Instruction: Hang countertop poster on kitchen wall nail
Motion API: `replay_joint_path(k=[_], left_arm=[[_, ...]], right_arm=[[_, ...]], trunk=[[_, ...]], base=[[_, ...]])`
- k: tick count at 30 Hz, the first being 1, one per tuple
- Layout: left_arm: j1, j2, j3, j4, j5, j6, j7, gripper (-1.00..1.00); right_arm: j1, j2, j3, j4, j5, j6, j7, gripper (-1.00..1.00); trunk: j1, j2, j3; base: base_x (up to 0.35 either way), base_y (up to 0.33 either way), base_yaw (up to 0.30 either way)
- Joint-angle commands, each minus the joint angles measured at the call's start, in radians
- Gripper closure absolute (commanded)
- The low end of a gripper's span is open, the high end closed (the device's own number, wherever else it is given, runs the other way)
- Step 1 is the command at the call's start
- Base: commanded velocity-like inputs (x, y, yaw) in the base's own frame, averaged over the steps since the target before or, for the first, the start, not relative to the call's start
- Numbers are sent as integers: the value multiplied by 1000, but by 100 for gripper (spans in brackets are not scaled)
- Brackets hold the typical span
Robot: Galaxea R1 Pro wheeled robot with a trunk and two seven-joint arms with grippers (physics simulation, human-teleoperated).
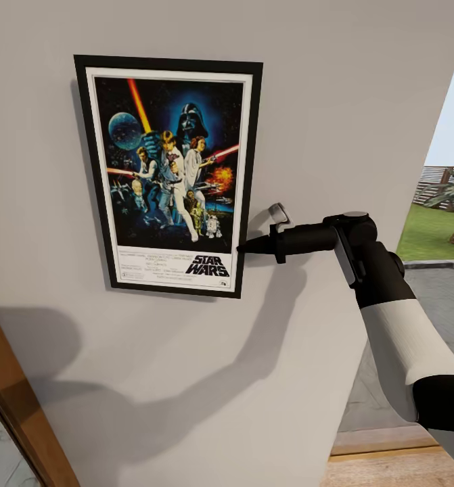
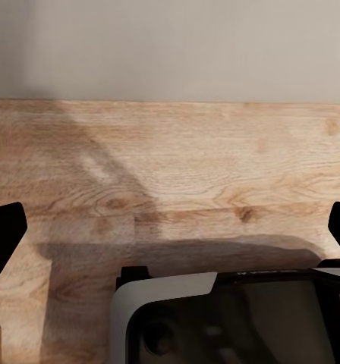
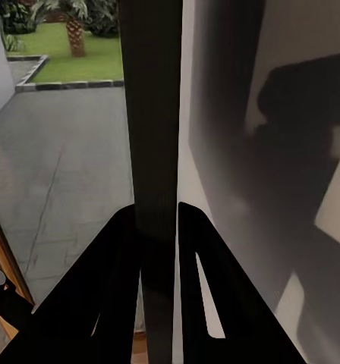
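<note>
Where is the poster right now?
In the head view the poster is in front of the grey wall, upper left, its lower right edge pinched by the right gripper.

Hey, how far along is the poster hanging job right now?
Not done yet: the poster is off the countertop and up in front of the pale wall, roughly upright. In hand: the right tool is shut on its black frame at the lower right edge; the right wrist view shows both fingers pressed around that edge. Left: hanging it on a nail, letting go and drawing back. The nail is hidden.
</note>
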Motion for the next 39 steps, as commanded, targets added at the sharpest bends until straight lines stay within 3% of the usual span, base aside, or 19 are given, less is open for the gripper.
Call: replay_joint_path(k=[1, 39], left_arm=[[0, 0, 4, -1, -1, -1, -5, -100], [0, 0, 4, 0, -1, -1, -5, -100]], right_arm=[[0, -1, 2, 0, -2, 13, 2, 100], [0, -1, 2, 2, -2, 14, 1, 100]], trunk=[[0, -1, 0], [0, -1, 0]], base=[[0, 0, 0], [31, 0, 0]])
